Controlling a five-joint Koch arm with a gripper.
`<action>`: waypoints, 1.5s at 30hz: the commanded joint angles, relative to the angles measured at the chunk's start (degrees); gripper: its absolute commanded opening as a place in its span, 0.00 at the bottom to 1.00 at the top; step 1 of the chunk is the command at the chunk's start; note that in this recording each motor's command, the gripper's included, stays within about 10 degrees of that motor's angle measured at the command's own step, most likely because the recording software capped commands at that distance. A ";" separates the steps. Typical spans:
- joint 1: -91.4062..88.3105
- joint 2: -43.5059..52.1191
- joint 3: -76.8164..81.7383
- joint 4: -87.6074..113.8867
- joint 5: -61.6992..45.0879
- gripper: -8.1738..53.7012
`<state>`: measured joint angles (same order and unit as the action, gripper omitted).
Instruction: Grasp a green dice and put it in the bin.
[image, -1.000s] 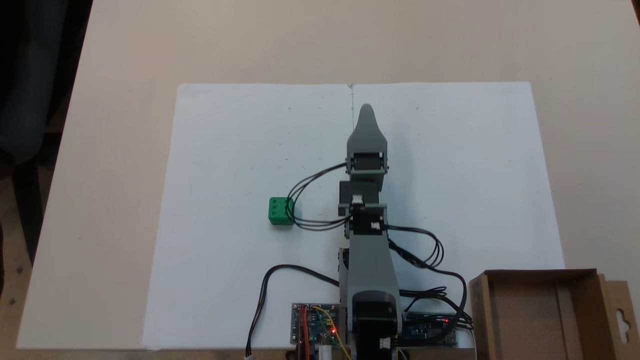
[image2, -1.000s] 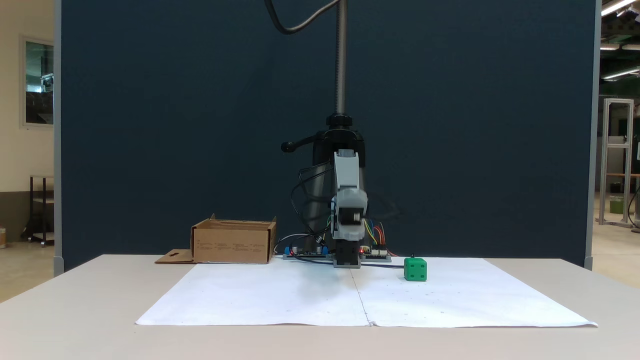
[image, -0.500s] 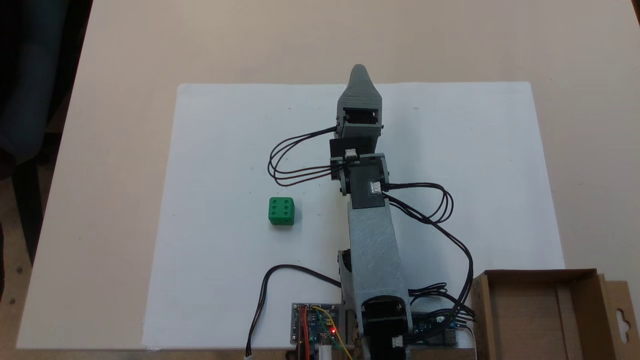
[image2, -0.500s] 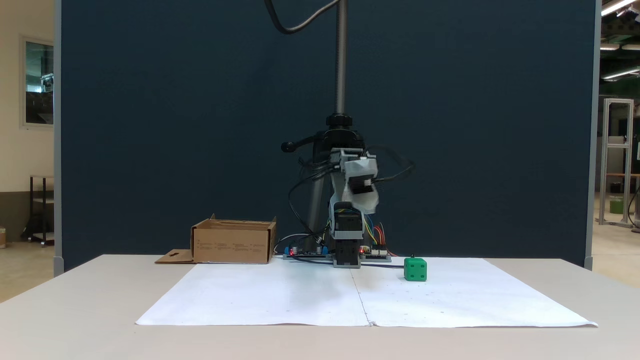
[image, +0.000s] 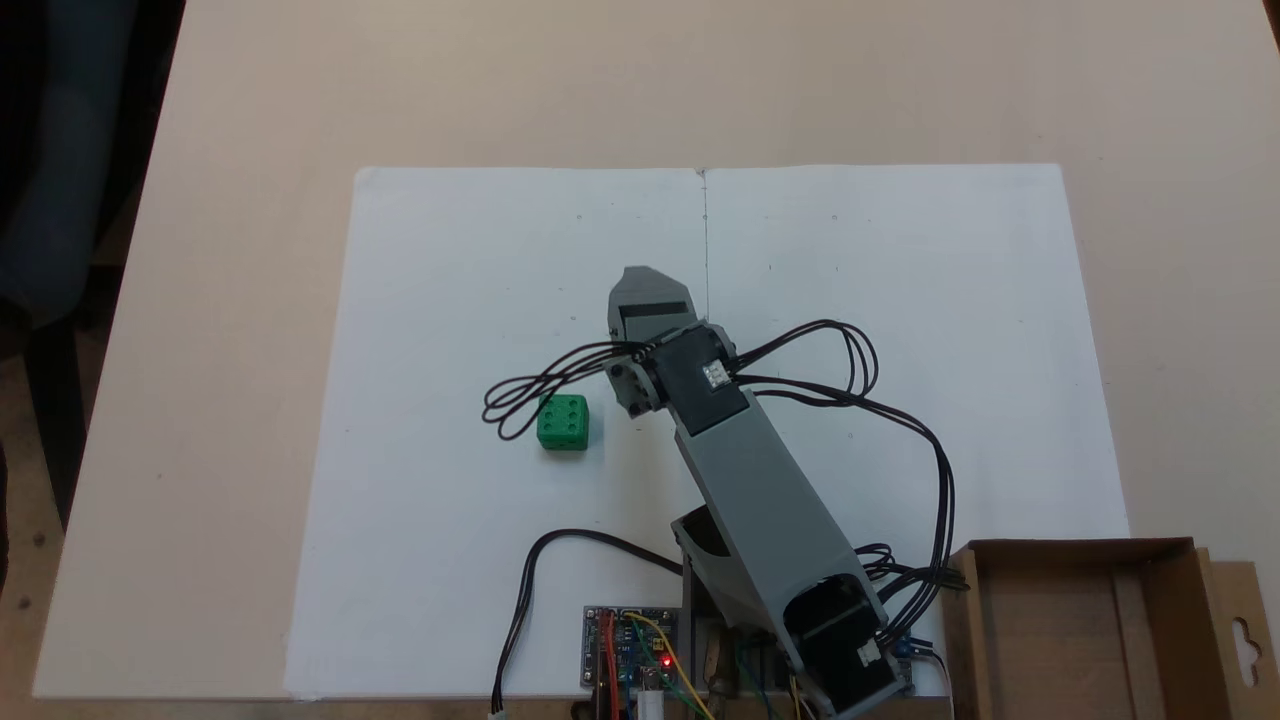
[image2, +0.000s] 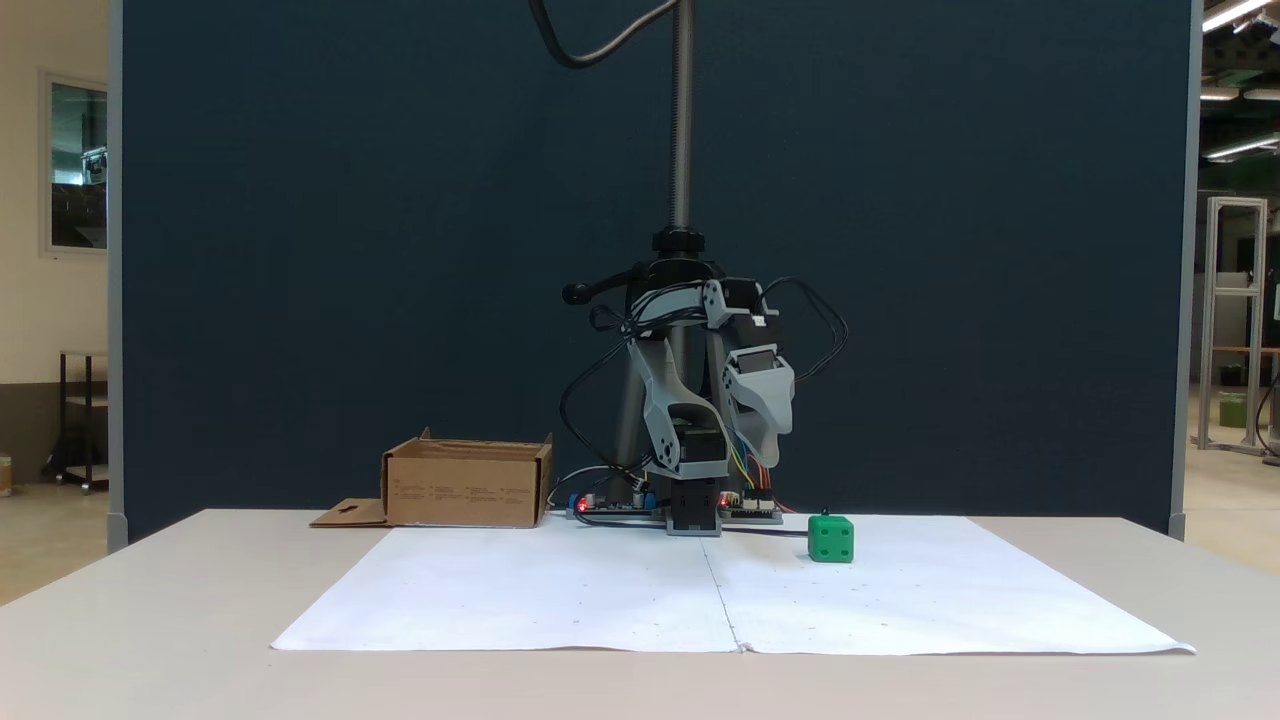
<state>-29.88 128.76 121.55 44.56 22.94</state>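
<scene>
The green dice lies on the white paper, left of the arm in the top-down fixed view, and it sits right of the arm's base as the green dice in the front one. My gripper points downward, up and to the right of the dice and apart from it. From the front the gripper hangs well above the table, left of the dice. A single tip shows, with nothing held. The cardboard bin stands at the bottom right corner; in the front view the bin is left of the arm's base.
White paper sheets cover the middle of the tan table. Circuit boards and looping black cables sit around the arm's base. A camera pole and a dark panel rise behind the arm.
The arm has swung toward the dice side and pulled back from its far reach. The gripper has tipped downward and come closer to the dice. Dice and bin have stayed put.
</scene>
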 joint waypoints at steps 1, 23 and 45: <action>-2.55 -0.26 -3.43 9.12 5.45 0.87; -4.04 -8.88 -6.68 18.63 7.21 0.84; -18.37 -13.97 -6.68 6.15 27.60 0.83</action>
<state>-47.02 114.52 118.30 53.09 44.30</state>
